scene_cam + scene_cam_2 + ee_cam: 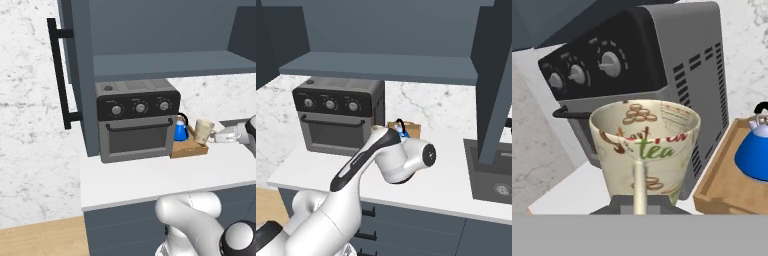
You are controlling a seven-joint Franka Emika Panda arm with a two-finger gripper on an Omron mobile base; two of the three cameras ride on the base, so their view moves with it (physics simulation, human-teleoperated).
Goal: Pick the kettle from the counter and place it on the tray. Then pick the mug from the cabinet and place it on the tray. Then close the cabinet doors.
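Gripper (pixel 216 135) is clamped on the mug (pixel 203 130) by its loop handle; mug upright, mouth up, long axis vertical, handle pointing back at the hand, held just beside the tray's (pixel 190 150) right end. Kettle (pixel 180 131) stands upright on the tray, beside the toaster oven (pixel 137 120) on the desk (pixel 150 175).

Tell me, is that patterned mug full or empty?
Empty: the hand view looks into the mug and shows only its printed inner wall, no liquid. It stands upright.
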